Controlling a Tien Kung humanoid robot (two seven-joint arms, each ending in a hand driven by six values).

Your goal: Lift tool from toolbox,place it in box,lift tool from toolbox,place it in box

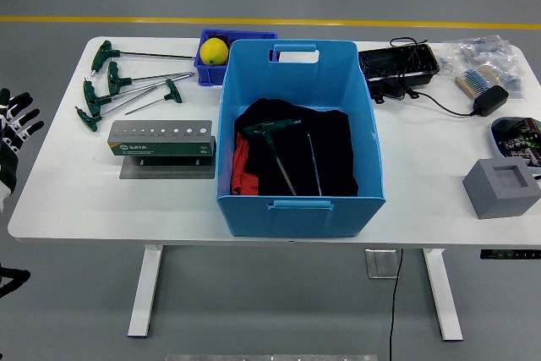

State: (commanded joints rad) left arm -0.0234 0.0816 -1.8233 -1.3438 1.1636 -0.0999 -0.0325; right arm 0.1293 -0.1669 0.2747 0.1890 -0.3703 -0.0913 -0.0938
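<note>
The left hand (15, 124) sits at the far left edge of the view, off the table's left end, fingers spread and holding nothing; the right hand is nowhere to be seen. Out on the white table (84, 200) the tool holder (161, 139), a grey and green block on a flat base, stands just left of the big blue box (300, 133), and every slot along its top looks vacant. Behind it, toward the far left corner, a loose cluster of green T-handle wrenches (118, 86) lies flat on the table. Inside the box, on a black cloth (330, 154) with a bit of red showing at its left edge, rests one green-handled wrench (275, 145), its shaft running toward the near wall, with a second thin shaft (314, 162) beside it. So I'd say at least one drop is done, maybe both, and the hand is between steps. If another tool is due, the hand has to come in over the table's left end, settle on one handle among the cluster, close round it, lift it clear of its neighbours and carry it right, over the box rim.
</note>
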